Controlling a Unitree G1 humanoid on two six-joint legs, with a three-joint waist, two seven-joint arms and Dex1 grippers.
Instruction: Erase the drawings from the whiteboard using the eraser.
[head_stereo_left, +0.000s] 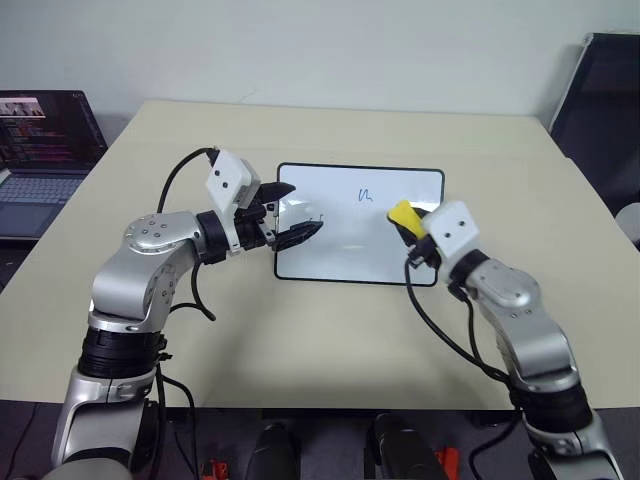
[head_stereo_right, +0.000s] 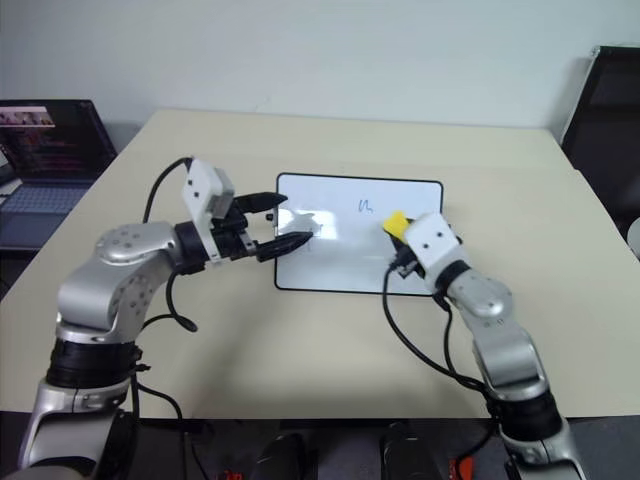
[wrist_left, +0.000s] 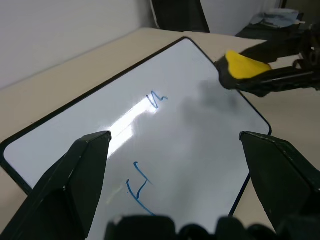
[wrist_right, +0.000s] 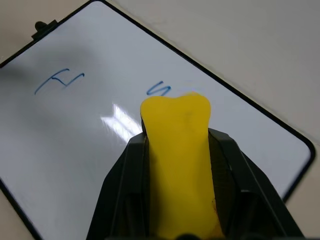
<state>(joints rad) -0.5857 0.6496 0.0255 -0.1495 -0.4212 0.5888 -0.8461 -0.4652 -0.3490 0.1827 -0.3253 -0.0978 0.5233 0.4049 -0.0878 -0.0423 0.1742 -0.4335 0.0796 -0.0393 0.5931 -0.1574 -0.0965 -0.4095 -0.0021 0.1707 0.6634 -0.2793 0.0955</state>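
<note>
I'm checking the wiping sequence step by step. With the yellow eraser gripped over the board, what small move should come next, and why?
Probably lower the right gripper so the yellow block eraser meets the glossy white black-framed whiteboard at the blue squiggle just ahead of it. The eraser looks lifted off the surface, and two blue marks remain unwiped.

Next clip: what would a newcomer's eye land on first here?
The bright yellow eraser, clamped in the right claw above the right part of the whiteboard, stands out first. Next come the blue drawings on the glossy board in the middle of the beige table, with the left claw open over the board's left edge. A lit laptop sits at the far left.
</note>
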